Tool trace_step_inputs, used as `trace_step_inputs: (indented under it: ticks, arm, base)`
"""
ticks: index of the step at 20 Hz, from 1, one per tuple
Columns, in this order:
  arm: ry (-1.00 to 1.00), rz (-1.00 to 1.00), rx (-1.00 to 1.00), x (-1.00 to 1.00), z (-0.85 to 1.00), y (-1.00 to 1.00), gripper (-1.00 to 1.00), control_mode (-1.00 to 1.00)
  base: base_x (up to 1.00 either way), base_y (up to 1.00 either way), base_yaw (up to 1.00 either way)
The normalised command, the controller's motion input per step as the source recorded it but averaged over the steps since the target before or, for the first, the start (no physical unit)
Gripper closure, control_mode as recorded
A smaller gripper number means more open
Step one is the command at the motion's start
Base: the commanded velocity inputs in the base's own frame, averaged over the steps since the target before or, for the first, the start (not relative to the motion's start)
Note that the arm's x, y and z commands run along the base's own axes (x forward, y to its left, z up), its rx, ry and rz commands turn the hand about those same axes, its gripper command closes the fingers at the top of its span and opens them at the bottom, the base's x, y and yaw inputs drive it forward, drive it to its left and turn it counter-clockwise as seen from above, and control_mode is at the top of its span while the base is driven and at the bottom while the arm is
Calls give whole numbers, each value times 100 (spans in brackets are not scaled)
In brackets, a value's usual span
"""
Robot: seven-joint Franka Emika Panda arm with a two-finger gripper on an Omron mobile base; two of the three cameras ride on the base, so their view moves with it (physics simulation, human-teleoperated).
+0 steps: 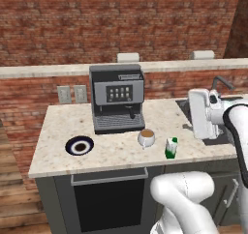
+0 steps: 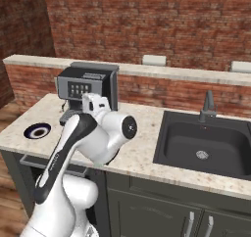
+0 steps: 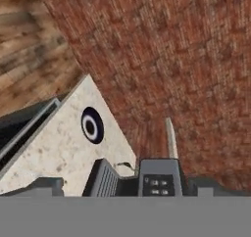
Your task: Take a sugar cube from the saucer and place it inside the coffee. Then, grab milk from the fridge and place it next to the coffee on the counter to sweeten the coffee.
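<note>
Milk (image 1: 171, 147) stands upright on the counter (image 1: 53, 134), just right of the coffee (image 1: 147, 137); the gripper (image 1: 200, 114), raised further right, is wide open, empty

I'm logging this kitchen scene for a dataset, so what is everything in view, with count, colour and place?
counter: one, beige speckled, under everything
saucer: one, dark navy with white ring, counter's left end
espresso machine: one, black and grey, at the back
coffee: one white cup, brown liquid, in front of the machine
milk: one carton, green and white, just right of the coffee
sink: one, dark, with faucet, right of the counter
wall outlets: two, pale grey, brick wall
robot arm: one, white; hand raised, apparently open
</note>
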Motion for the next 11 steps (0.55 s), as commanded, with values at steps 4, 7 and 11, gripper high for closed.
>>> trace_step_inputs:
  ticks: [4, 7, 11]
  arm:
    - [-99, 3, -54, -89, 22, 98, -100, -100]
    - [-60, 2, -30, -61, 10, 42, -100, -100]
    - [0, 0, 0, 1, 0, 0, -100, -100]
  base:
    - [0, 0, 0]
    - [0, 0, 0]
    - [0, 0, 0]
